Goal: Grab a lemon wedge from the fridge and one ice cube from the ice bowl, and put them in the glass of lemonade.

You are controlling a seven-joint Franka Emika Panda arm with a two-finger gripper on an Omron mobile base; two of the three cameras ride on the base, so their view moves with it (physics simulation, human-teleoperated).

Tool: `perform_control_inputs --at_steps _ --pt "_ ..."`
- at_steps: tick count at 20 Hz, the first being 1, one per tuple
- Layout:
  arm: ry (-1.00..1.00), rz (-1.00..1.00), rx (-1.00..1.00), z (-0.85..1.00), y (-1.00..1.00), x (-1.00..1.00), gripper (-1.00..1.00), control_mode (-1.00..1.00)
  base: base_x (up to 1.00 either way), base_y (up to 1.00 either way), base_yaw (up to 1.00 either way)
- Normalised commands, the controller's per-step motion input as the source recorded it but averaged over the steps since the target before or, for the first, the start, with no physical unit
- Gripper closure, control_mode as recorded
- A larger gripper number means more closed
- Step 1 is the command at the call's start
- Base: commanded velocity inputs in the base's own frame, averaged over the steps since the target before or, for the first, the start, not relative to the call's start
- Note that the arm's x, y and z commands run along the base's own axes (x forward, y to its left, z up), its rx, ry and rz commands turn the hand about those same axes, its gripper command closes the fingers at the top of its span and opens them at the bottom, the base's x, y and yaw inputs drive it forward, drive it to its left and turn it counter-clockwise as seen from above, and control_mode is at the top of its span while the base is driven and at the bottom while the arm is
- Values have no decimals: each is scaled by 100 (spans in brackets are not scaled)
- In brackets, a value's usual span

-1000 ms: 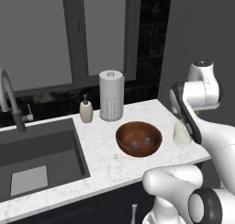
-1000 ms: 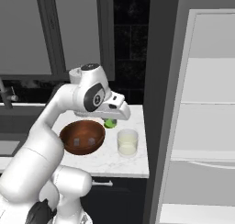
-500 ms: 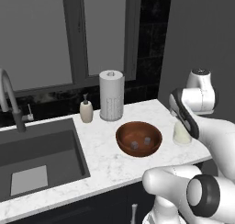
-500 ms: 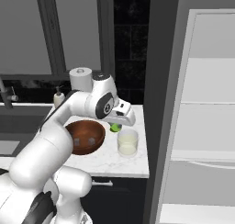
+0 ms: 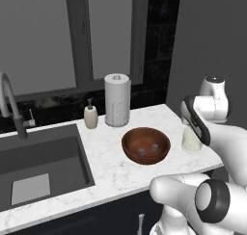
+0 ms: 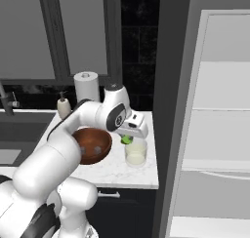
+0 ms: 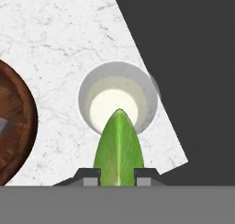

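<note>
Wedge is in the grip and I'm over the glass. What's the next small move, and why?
Probably open the end effector and drop the small green lemon wedge. In the hand view its tip overlaps the mouth of the short clear glass of pale lemonade, and the right base view shows the wedge just above the rim. A slight lowering first might limit splashing.

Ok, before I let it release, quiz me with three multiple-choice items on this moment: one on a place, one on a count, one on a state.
1. Where is the lemon wedge?
A. lying in the ice bowl
B. over the glass of lemonade, in the gripper
C. on the counter by the sink

2. How many ice cubes lie in the ice bowl?
A. none
B. two
C. five

3. The gripper is:
A. shut on the wedge
B. open wide
C. clamped on the bowl's rim

Answers: 1 B, the hand view shows the wedge over the glass of lemonade. 2 B, two pale cubes show. 3 A, both fingertips flank the wedge.
</note>
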Motion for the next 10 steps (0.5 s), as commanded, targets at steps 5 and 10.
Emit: perform_control_inputs --at_steps 5,10 --pt "0 0 0 -23 0 0 100 -100 0 0 0" --pt "0 0 0 -4 0 4 100 -100 0 0 0"
